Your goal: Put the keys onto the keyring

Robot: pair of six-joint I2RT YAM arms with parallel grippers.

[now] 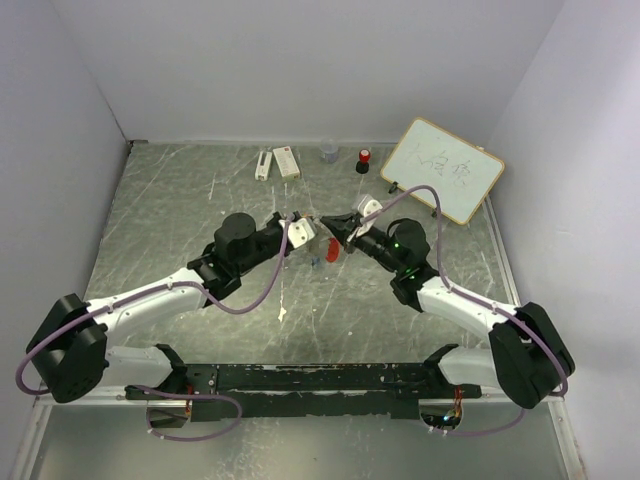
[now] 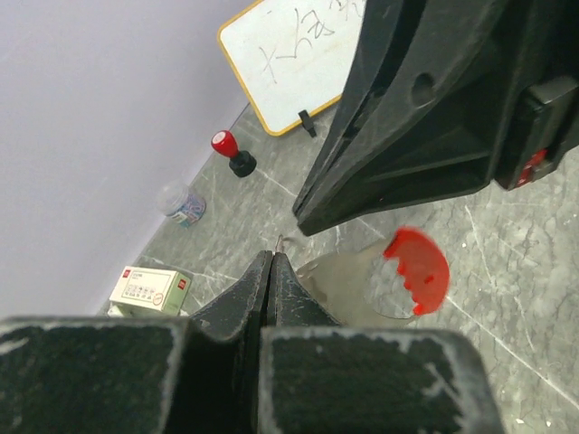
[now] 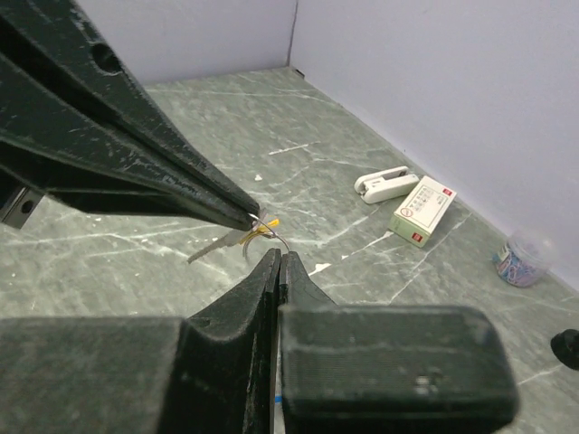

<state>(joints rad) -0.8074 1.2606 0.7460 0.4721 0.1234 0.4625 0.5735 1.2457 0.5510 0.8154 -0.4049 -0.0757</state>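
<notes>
At mid-table, the left gripper (image 2: 272, 257) is closed on the keyring (image 3: 271, 237) wire, with the brass key (image 3: 263, 229) at its tips. The right gripper (image 3: 279, 258), also closed, touches the loop from just beneath, and the silvery key (image 3: 211, 248) lies along the left fingers.

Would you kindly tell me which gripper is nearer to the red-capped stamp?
Right. The right gripper sits on the near side of the red-capped stamp, slightly left of it; the left gripper lies farther left.

Two keys (image 3: 213, 246), one keyring (image 2: 418, 267), one stamp (image 2: 232, 152), one whiteboard (image 1: 443, 168), one jar (image 2: 182, 202).
</notes>
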